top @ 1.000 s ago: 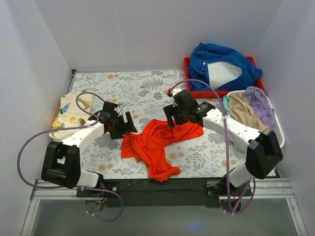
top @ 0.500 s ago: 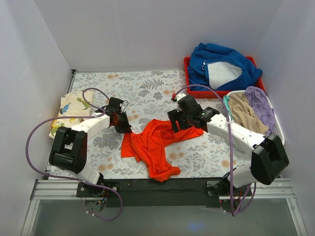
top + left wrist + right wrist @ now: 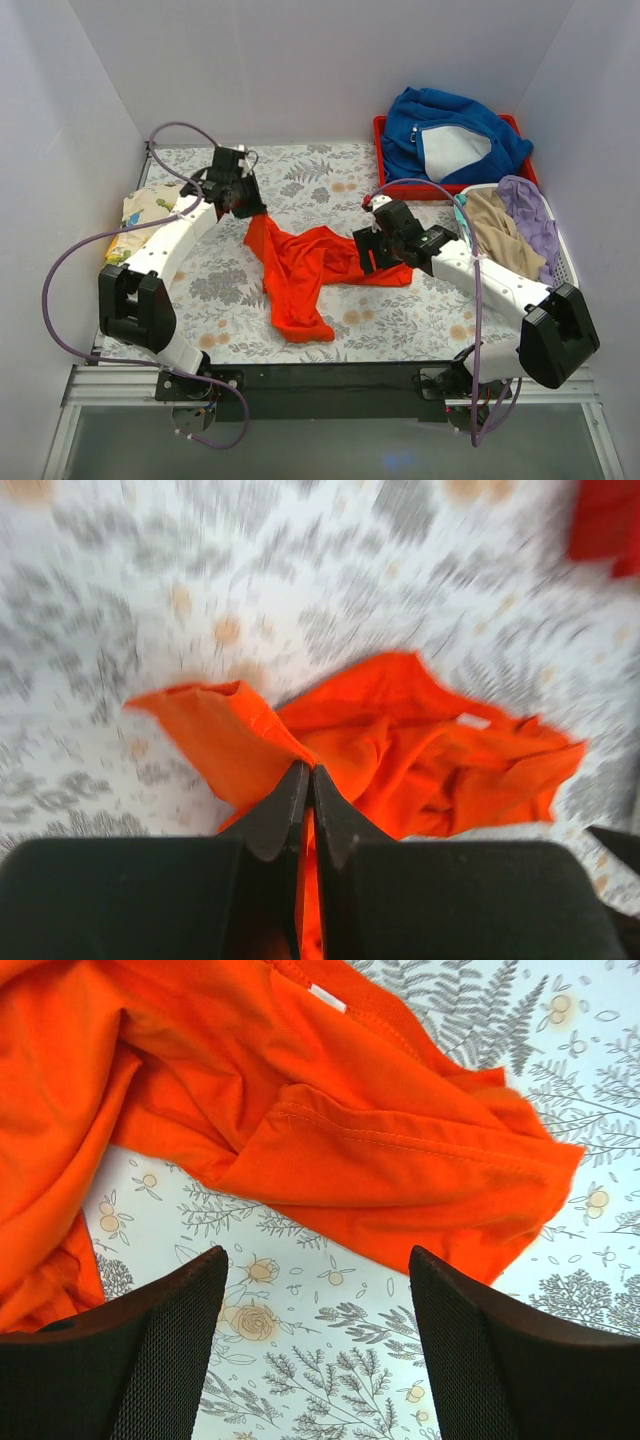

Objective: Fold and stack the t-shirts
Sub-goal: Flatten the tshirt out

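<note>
Left gripper (image 3: 305, 772) pinched tight on orange t-shirt (image 3: 300, 265) edge; shirt lay crumpled mid-surface (image 3: 310, 175). Right gripper (image 3: 318, 1270) gaped wide above hem, holding nothing. Risk: thin one-sided pinch could slip under pull, leaving cloth bunched.

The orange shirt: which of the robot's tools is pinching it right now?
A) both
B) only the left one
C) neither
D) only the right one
B: the left wrist view shows the left tool shut on a fold of the orange shirt, while the right tool hangs open above it.
</note>
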{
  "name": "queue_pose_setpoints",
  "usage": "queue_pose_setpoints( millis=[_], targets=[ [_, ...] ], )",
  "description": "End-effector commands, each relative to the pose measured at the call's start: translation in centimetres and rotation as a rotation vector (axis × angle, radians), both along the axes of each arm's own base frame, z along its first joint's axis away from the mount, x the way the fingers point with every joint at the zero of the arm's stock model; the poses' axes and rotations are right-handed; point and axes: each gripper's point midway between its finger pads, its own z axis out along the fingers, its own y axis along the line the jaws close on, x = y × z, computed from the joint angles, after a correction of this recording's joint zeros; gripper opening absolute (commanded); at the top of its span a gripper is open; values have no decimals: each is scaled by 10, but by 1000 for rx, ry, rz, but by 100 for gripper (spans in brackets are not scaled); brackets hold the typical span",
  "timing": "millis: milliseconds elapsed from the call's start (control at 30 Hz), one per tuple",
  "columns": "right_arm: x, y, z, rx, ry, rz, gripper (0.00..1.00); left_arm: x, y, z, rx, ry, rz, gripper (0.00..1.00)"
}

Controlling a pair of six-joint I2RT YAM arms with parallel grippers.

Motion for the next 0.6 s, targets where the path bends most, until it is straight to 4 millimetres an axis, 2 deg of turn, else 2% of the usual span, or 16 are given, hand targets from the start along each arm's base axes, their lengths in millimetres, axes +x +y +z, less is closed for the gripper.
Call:
queue_pose_setpoints(
  millis=[0, 67, 167, 200, 267, 300, 433, 567],
  targets=[
    [11, 0, 20, 61, -65, -24, 78, 19, 25, 123, 52, -286, 60, 0],
    [15, 2, 17, 68, -49, -22, 75, 16, 40, 155, 98, -330, 98, 0],
    [15, 8, 5, 67, -1, -9, 72, -1, 50, 168, 99, -343, 134, 0],
    [15, 11, 5, 77, 8, -7, 72, -17, 53, 177, 80, -374, 135, 0],
    [16, 14, 0, 80, 23, -5, 71, -34, 52, 191, 37, -409, 118, 0],
    [17, 18, 0, 94, 24, -1, 71, -48, 51, 204, 11, -447, 102, 0],
    [21, 25, -4, 106, 31, 11, 70, -72, 52, 229, -8, -536, 48, 0],
    [28, 28, -6, 97, 25, 18, 70, -74, 68, 243, 43, -611, 97, 0]
  ],
)
